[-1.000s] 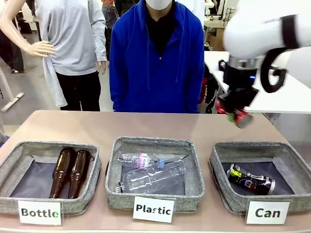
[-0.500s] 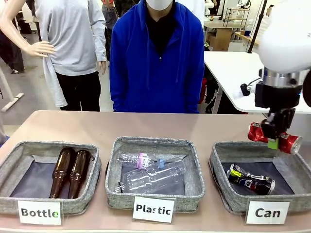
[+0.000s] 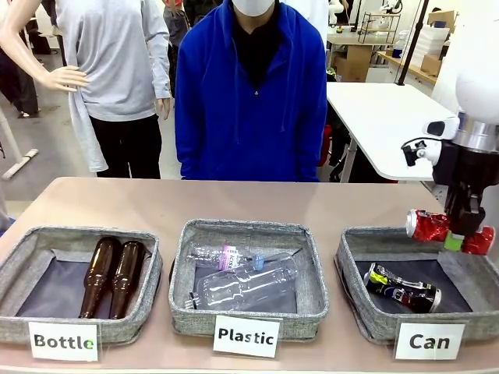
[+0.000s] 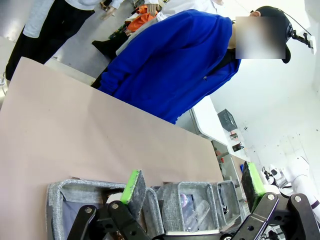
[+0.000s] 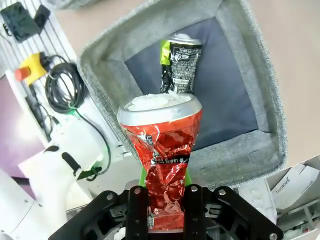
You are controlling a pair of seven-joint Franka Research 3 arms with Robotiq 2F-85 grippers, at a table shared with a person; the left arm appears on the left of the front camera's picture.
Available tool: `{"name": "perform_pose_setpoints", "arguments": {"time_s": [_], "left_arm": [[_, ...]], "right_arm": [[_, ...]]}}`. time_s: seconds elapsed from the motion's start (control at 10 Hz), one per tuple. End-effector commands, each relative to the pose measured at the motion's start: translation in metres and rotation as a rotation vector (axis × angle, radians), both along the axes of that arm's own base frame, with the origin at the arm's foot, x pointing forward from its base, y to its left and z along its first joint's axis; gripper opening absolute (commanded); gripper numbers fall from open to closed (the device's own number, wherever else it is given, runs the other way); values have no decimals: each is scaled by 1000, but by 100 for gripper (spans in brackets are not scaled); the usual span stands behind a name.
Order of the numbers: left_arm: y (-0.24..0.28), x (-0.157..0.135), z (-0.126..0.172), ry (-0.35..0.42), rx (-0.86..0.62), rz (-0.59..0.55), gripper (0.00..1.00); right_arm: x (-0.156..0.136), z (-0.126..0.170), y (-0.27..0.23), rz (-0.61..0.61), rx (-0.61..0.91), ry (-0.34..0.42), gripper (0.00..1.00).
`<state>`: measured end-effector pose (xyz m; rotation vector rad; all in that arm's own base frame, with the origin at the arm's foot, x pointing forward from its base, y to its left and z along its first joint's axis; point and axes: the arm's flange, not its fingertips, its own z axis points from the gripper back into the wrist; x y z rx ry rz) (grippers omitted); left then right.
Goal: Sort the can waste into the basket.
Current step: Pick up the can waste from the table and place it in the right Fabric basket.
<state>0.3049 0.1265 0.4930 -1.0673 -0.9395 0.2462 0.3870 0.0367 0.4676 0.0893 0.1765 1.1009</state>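
My left hand (image 4: 192, 187) is wide, with nothing in it. In the basket (image 3: 355, 257) lies one black can (image 3: 401, 287). My right hand (image 3: 461, 234) pinches the red can (image 3: 448, 231) at its crushed middle, above the basket. It seems light and thin, easily dented. Two cans in all.

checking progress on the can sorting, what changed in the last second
The right gripper, shut on the red can, swung right and down from behind the Can basket to just above its far right side. The can is not released. The black can, bottles and other baskets stayed put.
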Motion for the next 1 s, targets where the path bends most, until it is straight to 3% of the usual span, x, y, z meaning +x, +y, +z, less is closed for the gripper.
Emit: {"name": "perform_pose_setpoints", "arguments": {"time_s": [0.0,0.1,0.2,0.3,0.4,0.5,0.6,0.7,0.8,0.9], "left_arm": [[0,1,0,-15,-11,2,100],[0,1,0,-15,-11,2,100],[0,1,0,-15,-11,2,100],[0,1,0,-15,-11,2,100],[0,1,0,-15,-11,2,100],[0,1,0,-15,-11,2,100],[0,1,0,-15,-11,2,100],[0,1,0,-15,-11,2,100],[0,1,0,-15,-11,2,100],[0,1,0,-15,-11,2,100]], "right_arm": [[-4,-1,3,10,2,-43,0],[-4,-4,6,22,-11,-75,85],[-4,-5,8,19,-21,-86,85],[-5,-5,9,17,-25,-87,100],[-5,-5,8,13,-20,-92,88],[-6,-6,8,6,-8,-119,100],[-6,-6,8,-27,18,-112,100],[-4,-2,11,-105,80,-72,100],[-5,7,15,-245,233,30,100],[-6,17,19,-483,459,189,100]]}}
